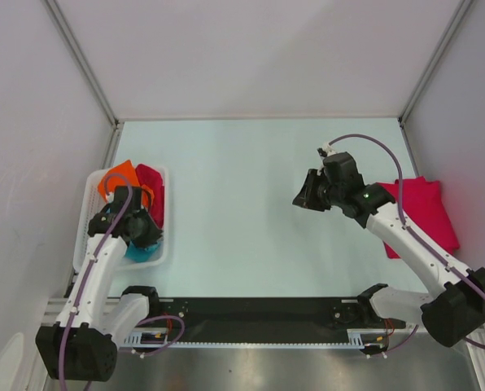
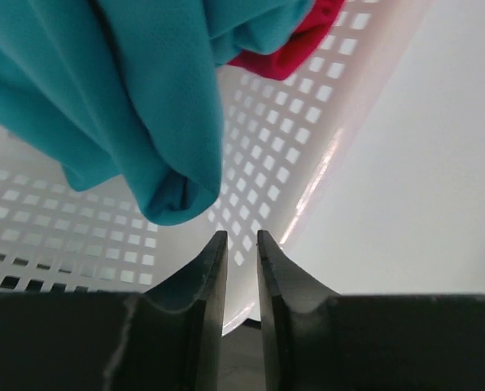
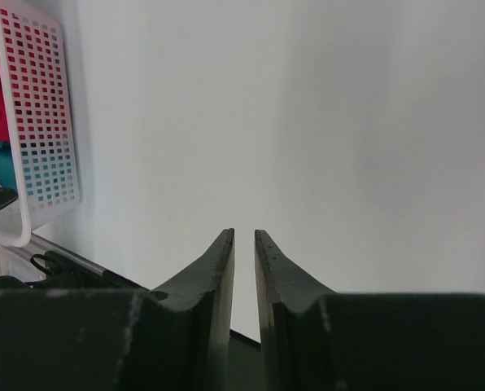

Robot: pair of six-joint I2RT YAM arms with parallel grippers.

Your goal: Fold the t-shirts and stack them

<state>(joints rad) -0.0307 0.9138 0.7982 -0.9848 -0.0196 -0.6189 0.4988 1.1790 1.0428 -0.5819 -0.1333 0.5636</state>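
Note:
A white slatted basket (image 1: 90,181) at the left holds an orange t-shirt (image 1: 120,177), a crimson-pink t-shirt (image 1: 151,191) and a teal t-shirt (image 1: 141,253). My left gripper (image 1: 145,236) is above the basket. In the left wrist view the teal t-shirt (image 2: 145,98) bunches just beyond the left gripper (image 2: 242,234), whose jaws stand a narrow gap apart with nothing between them. Another crimson-pink t-shirt (image 1: 426,208) lies folded at the right. My right gripper (image 1: 302,198) hovers over the middle of the table, its jaws (image 3: 243,231) slightly apart and empty.
The basket wall (image 2: 275,138) curves close behind the left fingertips, with crimson cloth (image 2: 283,53) above it. The right wrist view shows the basket (image 3: 39,122) far off at the left. White enclosure walls ring the table.

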